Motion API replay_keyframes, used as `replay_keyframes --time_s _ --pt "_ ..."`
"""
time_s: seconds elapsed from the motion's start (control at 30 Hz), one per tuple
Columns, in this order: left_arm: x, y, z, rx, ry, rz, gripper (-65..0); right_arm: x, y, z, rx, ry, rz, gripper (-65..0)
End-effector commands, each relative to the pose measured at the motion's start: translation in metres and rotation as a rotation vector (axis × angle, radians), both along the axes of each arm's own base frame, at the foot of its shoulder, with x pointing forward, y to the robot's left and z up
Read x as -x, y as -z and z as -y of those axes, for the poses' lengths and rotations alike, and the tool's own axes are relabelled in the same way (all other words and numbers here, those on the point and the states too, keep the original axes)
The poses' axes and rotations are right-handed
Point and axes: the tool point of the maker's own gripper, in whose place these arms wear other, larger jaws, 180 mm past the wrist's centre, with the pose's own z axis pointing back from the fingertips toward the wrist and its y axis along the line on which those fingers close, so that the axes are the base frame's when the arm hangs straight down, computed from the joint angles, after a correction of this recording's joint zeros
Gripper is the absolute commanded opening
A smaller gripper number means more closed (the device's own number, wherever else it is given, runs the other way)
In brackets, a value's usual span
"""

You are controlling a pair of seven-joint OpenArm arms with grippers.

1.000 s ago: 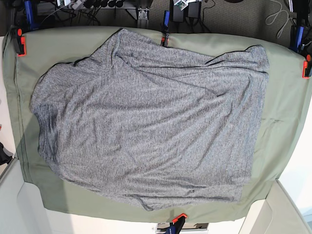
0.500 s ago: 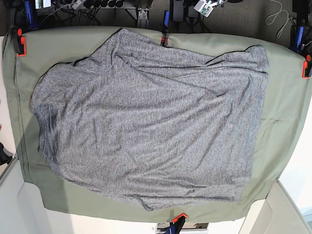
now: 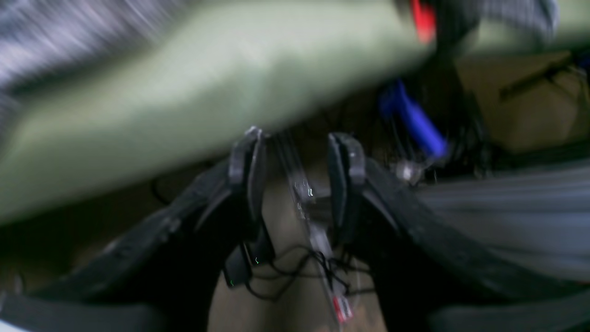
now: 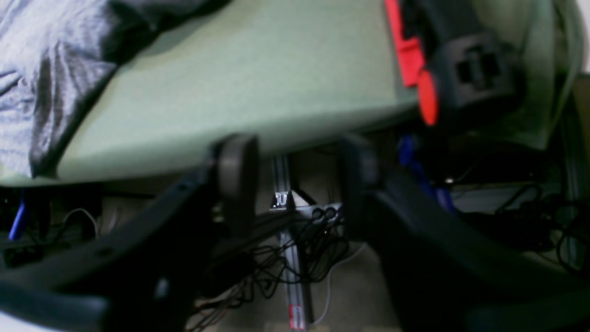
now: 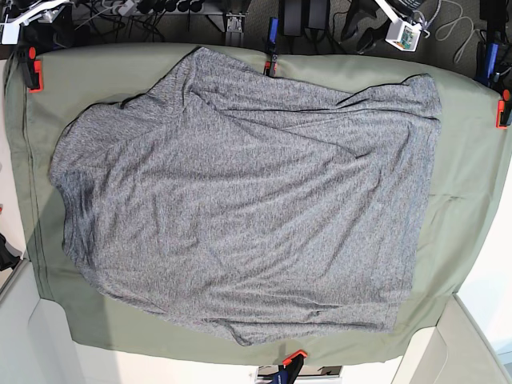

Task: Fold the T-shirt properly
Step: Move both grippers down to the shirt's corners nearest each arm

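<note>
The heather-grey T-shirt lies spread and wrinkled across the olive-green table cloth, with folds toward the far right. My left gripper is open and empty, hanging past the far table edge above the floor; the view is blurred. Part of the left arm shows at the top right of the base view. My right gripper is open and empty, also beyond the table edge. A shirt edge shows at the upper left of the right wrist view. Part of the right arm shows at the top left.
Red-and-black clamps pin the cloth at the edges; one is close to the right gripper. Cables and a metal frame lie on the floor behind the table. White side panels stand at the near corners.
The left arm has swung to the right along the far table edge. The right arm has come into view at the top left. The shirt has not moved.
</note>
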Motion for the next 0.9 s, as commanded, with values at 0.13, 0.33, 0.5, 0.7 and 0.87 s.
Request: replay_keyframes --time_s 0.13,0.33,0.5,0.7,0.87 --pt "-0.016 -0.032 -0.007 0.025 0.015 0.072 -24.4 -0.028 -0.014 -0.002 -0.037 -0.004 0.068 -34.0" --pt "-0.019 -0.028 -0.019 -0.037 0.067 0.032 -24.4 -0.052 -0.021 -0.005 -0.054 -0.01 0.123 -34.0" --pt "-0.029 -0.045 -0.046 -0.024 -0.023 0.077 -24.4 -0.061 -0.022 -0.01 -0.062 -0.02 0.14 -34.0" --pt "-0.048 -0.064 -0.084 -0.055 -0.121 0.119 -24.4 -0.07 -0.014 -0.035 -0.091 -0.078 0.134 -34.0" --pt "-0.061 -0.062 -0.093 -0.059 -0.14 0.133 -24.4 -0.078 -0.002 -0.081 -0.147 -0.158 0.125 -34.0"
